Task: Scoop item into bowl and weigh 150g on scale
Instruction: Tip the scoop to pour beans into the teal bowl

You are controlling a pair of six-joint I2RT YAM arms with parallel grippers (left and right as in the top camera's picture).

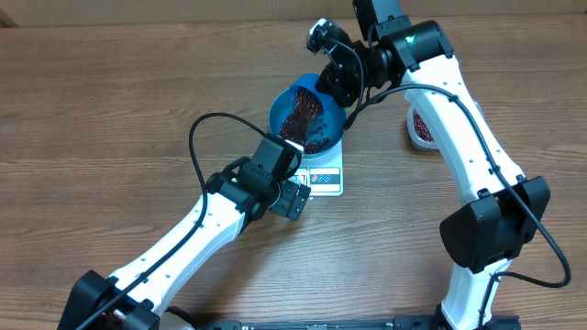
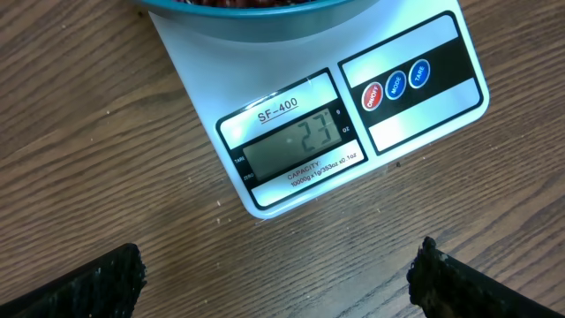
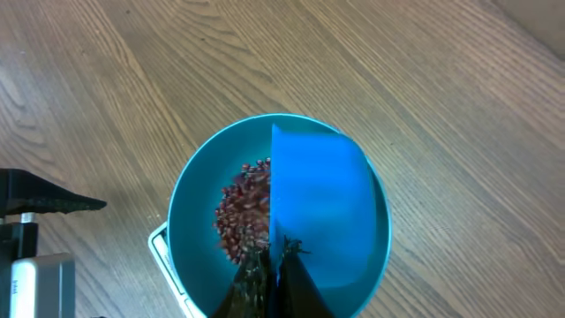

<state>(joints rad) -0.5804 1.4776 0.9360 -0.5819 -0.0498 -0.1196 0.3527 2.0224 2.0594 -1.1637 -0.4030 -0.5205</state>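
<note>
The right jaws are clenched on a blue scoop (image 3: 322,203) that hangs over the bowl (image 3: 181,212). The beans (image 3: 243,212) lie inside the bowl, just beside the scoop. The bowl stands on the scale (image 2: 406,115). The left jaws are released, spread wide above the counter (image 2: 88,132) near the scale's display.

A brown wood-grain tabletop (image 1: 110,110) fills all 3 views under soft, even light.

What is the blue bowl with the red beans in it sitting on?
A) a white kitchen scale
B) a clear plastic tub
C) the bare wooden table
A: the blue bowl rests on the white scale, whose display edge sticks out from under the bowl in the left wrist view.
</note>
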